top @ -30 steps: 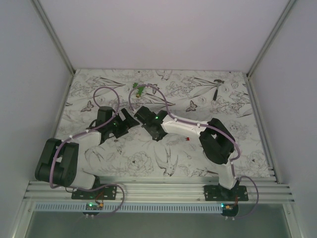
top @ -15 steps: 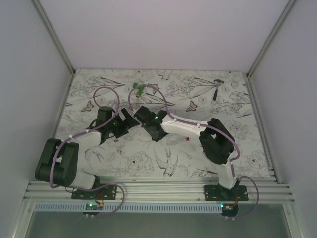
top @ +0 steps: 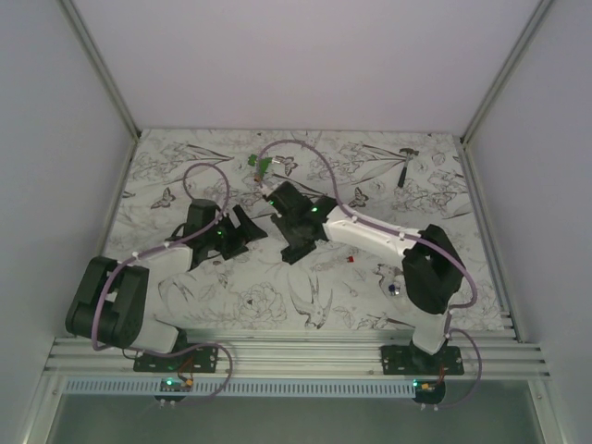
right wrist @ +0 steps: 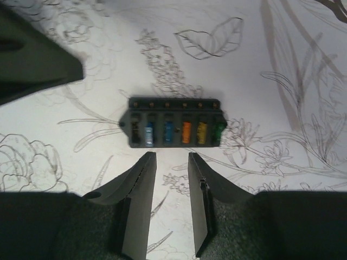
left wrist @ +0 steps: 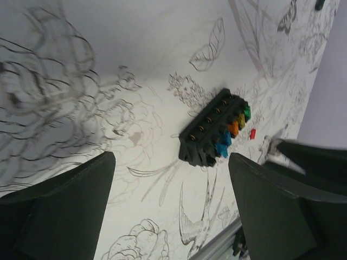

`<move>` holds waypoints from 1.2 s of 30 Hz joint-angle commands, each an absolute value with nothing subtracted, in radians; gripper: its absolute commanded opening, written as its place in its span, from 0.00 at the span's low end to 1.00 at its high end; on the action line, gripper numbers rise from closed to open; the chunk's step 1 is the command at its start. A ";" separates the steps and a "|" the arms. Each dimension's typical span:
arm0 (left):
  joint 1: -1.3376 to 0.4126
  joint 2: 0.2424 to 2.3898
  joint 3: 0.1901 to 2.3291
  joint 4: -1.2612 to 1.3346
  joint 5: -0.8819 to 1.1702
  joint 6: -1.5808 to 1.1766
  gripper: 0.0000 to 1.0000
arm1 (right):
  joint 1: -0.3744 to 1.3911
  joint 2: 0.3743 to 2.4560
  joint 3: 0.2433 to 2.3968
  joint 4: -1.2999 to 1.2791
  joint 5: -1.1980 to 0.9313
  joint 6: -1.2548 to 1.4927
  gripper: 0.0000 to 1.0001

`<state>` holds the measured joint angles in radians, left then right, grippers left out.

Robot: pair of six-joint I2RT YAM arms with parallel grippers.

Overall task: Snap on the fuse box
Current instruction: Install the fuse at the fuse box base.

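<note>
The fuse box [right wrist: 174, 123] is a black block with a row of blue, orange, yellow and green fuses. It lies flat on the patterned table, just ahead of my right gripper [right wrist: 171, 157], whose fingers stand a narrow gap apart and hold nothing. In the left wrist view the fuse box [left wrist: 214, 130] lies well ahead of my left gripper [left wrist: 171, 162], which is wide open and empty. In the top view the fuse box [top: 296, 250] sits below the right gripper [top: 294, 231], and the left gripper [top: 254, 227] is to its left.
A tiny red piece [top: 351, 260] lies right of the fuse box and also shows in the left wrist view [left wrist: 252, 133]. A white-silver thing with a blue dot [top: 393, 289] lies by the right arm's elbow. A green piece [top: 262, 165] and a small hammer-like tool [top: 405, 166] lie at the back.
The right arm has lifted its gripper, its elbow swinging right and uncovering the white-silver thing. The left gripper has shifted slightly right. The fuse box has not moved.
</note>
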<state>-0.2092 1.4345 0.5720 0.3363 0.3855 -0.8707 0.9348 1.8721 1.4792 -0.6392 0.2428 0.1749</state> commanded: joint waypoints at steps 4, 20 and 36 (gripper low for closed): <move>-0.295 1.492 0.620 0.294 0.440 -0.882 0.83 | 0.847 1.810 1.433 -0.565 0.082 0.193 0.33; -0.358 1.595 0.690 0.278 0.485 -0.880 0.68 | 0.844 1.887 1.416 -0.504 -0.051 0.213 0.29; -0.385 1.669 0.714 0.272 0.498 -0.899 0.52 | 0.844 1.935 1.422 -0.525 -0.017 0.208 0.24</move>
